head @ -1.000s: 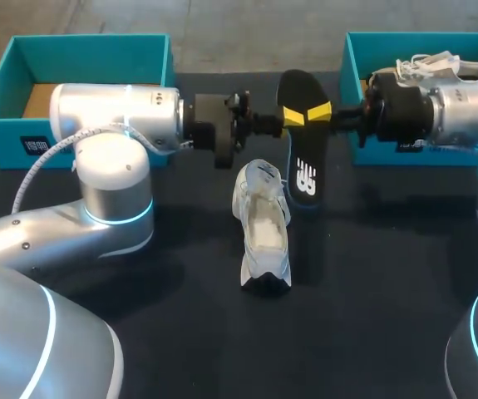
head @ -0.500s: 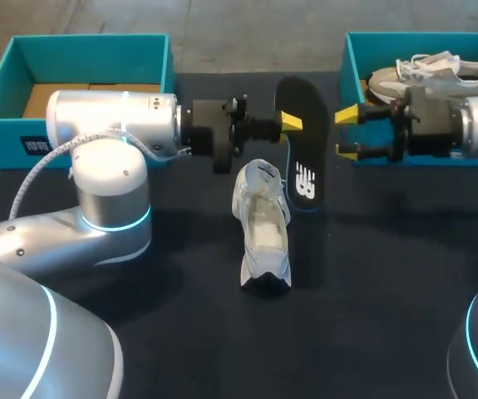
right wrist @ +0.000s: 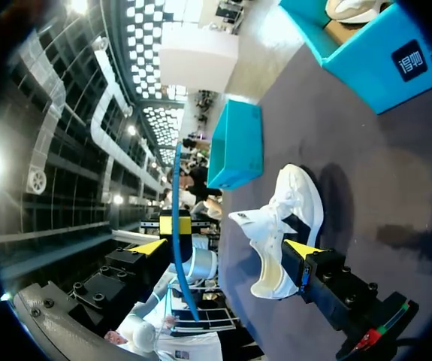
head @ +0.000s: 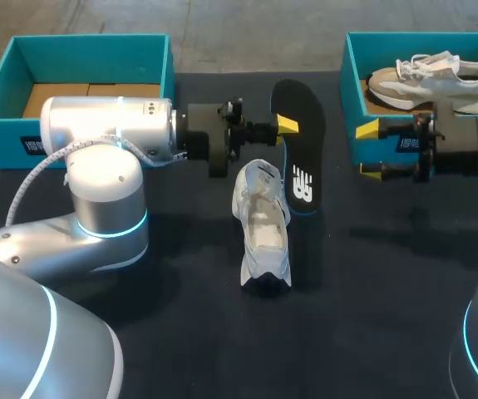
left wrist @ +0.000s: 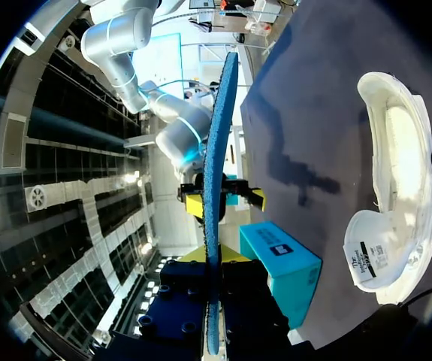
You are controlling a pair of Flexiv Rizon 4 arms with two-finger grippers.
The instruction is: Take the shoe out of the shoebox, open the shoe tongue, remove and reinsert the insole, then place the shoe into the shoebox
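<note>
With the left gripper (head: 288, 126), pinches the insole (head: 301, 162) on edge just beside the shoe (head: 263, 224) lying at mid-table, seemingly to line it up for reinsertion. Parks the right gripper (head: 369, 150), fingers spread and empty, beside the right box (head: 351, 83), apparently to leave room.

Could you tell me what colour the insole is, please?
The insole is black, blue-edged; head view shows it best.

The insole (head: 303, 154) bears a white logo, the left shoebox (head: 10, 141) and right shoebox (head: 403, 145) dark labels, the shoe (head: 263, 224) a printed tag.
</note>
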